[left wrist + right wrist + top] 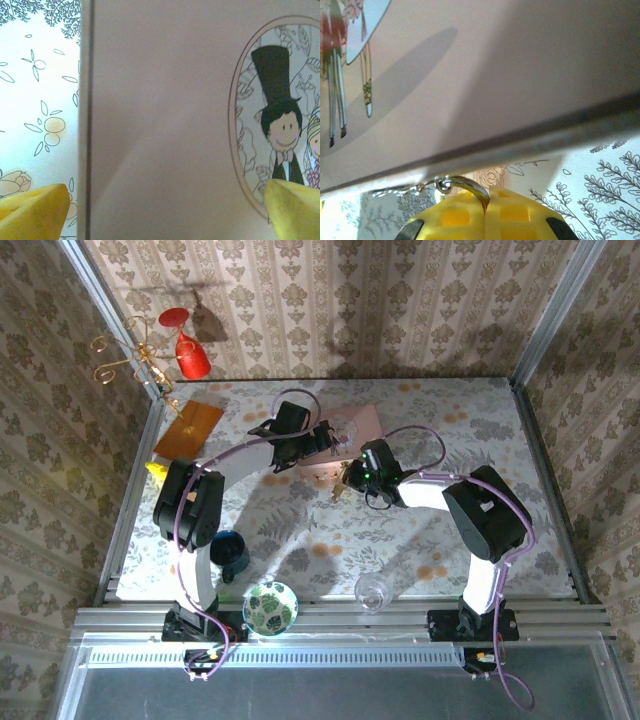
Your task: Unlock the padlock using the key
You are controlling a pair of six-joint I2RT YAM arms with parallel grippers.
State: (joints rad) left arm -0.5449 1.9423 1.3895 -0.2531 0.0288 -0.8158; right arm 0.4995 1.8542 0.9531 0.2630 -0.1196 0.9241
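Top external first: my left gripper (322, 437) hangs over the pink box (362, 420) on the floral table (470, 440), and my right gripper (345, 480) is at the box's near edge. Left wrist: yellow fingers (32, 212) spread wide above the picture lid, released. Right wrist: fingers (520, 217) clenched on a curved metal loop (467, 184) just below the box's edge, thin chain (395, 190) beside it. Padlock shackle or key ring, I can't tell.

Pink box (366, 424) blocks ahead; open tabletop (480, 440) to its right.
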